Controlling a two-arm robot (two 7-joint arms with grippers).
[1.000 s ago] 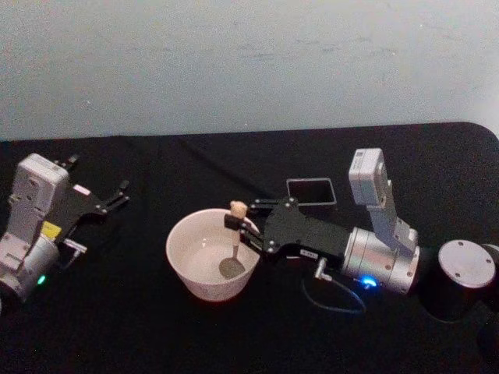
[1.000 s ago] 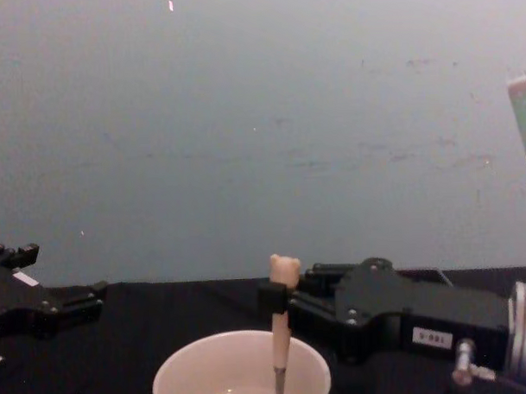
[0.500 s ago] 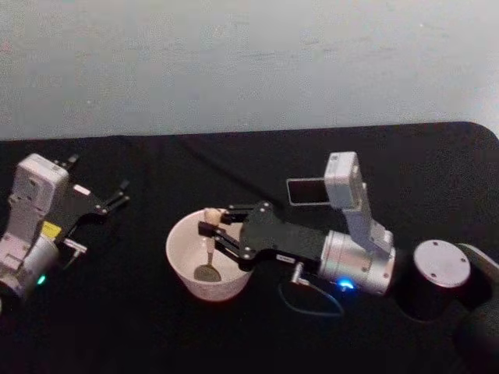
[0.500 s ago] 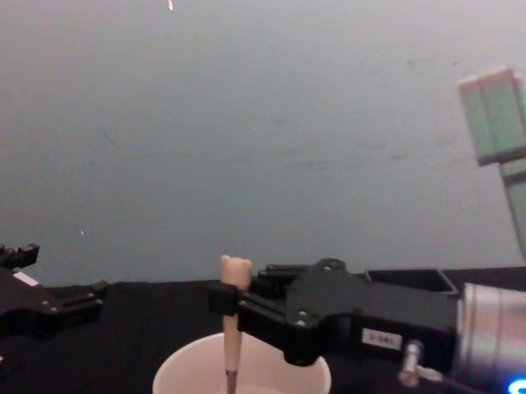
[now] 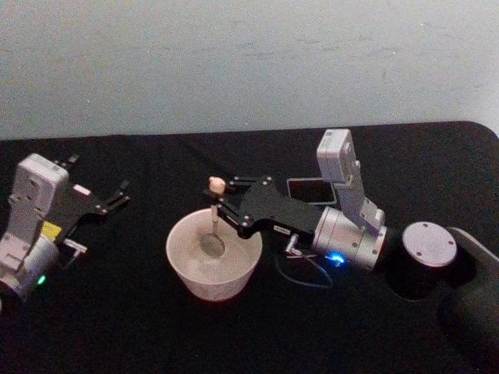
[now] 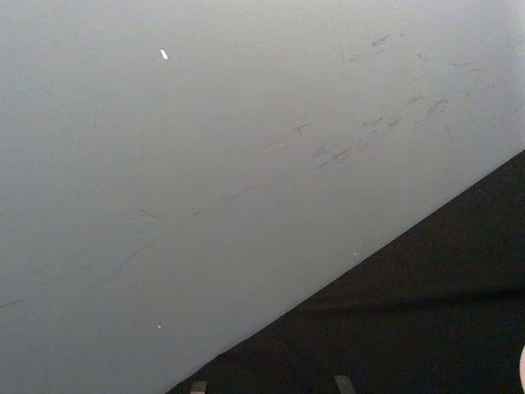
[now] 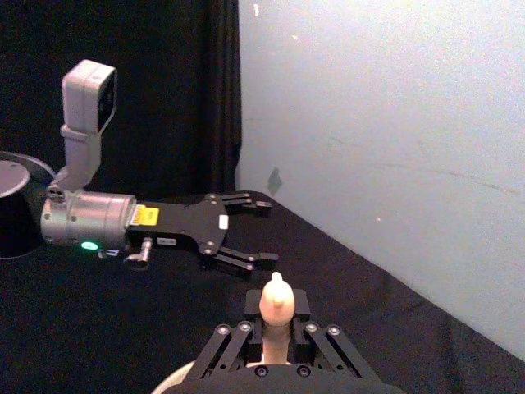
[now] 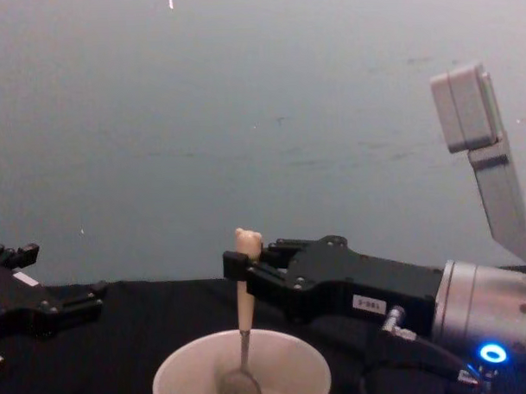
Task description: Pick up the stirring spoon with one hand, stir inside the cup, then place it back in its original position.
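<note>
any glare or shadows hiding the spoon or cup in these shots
Head view: no glare; the stirring spoon, held by the right end effector, stands out against the pale inside of the cup. Chest view: the spoon's bowl shows a faint glint. Right wrist view: the open left end effector is evenly lit.

Right gripper (image 7: 277,322) clamping stirring spoon (image 7: 276,300), left gripper (image 7: 262,230) beyond

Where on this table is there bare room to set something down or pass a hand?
Bare table lies between the left hand and the cup, along the near edge in front of the cup, and behind it toward the wall. Crowded: right of the cup, where the right hand grips the stirring spoon by the holder.
</note>
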